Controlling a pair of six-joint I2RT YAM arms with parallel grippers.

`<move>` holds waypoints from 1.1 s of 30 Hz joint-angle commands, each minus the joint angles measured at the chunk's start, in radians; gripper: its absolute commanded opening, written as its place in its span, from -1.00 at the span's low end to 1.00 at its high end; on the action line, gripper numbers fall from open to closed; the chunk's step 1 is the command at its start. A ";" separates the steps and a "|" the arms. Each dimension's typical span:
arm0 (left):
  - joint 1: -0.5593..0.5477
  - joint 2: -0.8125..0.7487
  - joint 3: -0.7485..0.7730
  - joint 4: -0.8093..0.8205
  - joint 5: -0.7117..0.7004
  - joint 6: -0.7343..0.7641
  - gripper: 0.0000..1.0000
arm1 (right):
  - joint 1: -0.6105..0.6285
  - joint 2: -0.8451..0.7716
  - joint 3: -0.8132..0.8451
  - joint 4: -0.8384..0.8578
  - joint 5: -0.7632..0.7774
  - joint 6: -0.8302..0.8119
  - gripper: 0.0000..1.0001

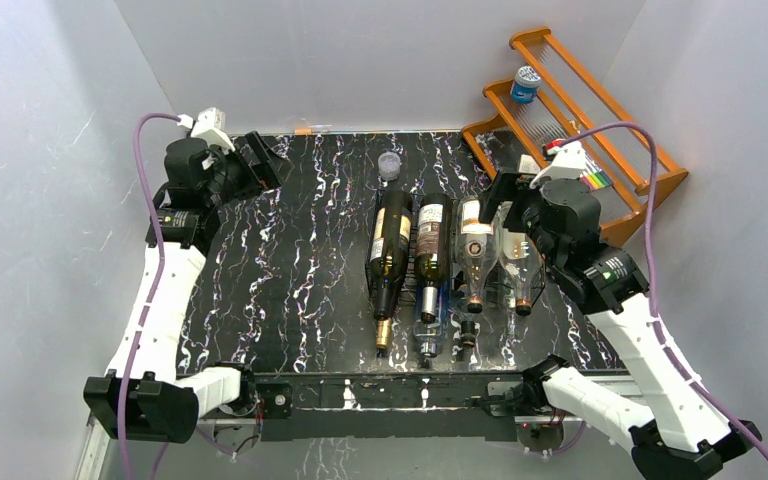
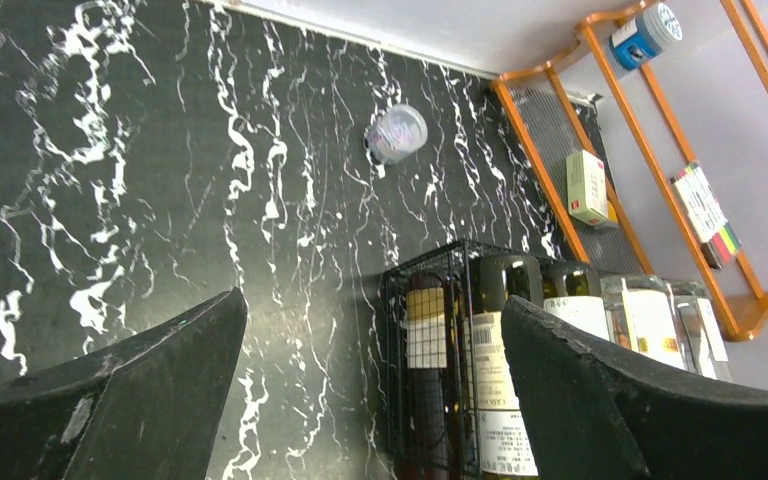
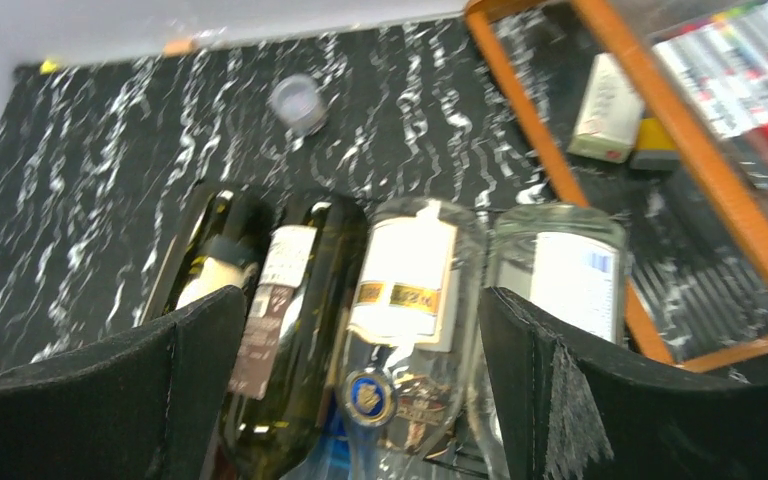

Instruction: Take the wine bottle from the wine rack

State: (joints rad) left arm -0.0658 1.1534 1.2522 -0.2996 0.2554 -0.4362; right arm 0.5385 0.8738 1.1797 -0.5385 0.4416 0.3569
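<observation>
The black wire wine rack lies at mid-table with several bottles lying side by side, necks toward the arms. Two dark green wine bottles lie on its left, two clear bottles on its right. My right gripper hovers open over the clear bottles; in the right wrist view its jaws frame a clear bottle with a white label without touching it. My left gripper is open and empty at the far left, well away from the rack.
An orange slatted shelf stands at the back right, holding a blue jar with a white cap, a small box and coloured markers. A small clear cup sits behind the rack. White walls enclose the table.
</observation>
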 commanded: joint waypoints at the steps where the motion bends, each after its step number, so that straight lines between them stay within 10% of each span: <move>1: 0.010 -0.018 -0.034 0.003 0.083 -0.064 0.97 | -0.004 0.012 0.027 0.004 -0.215 0.001 0.96; 15: -0.054 0.012 -0.178 0.064 0.354 -0.111 0.97 | 0.016 0.291 0.148 -0.056 -0.523 0.106 0.96; 33: -0.123 -0.060 -0.228 -0.041 0.255 -0.005 0.97 | 0.269 0.674 0.455 -0.276 -0.133 0.538 0.96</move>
State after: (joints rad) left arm -0.1871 1.1595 1.0218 -0.2741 0.5407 -0.4973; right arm 0.7887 1.5146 1.5501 -0.7158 0.1478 0.7414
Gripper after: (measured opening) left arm 0.982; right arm 0.981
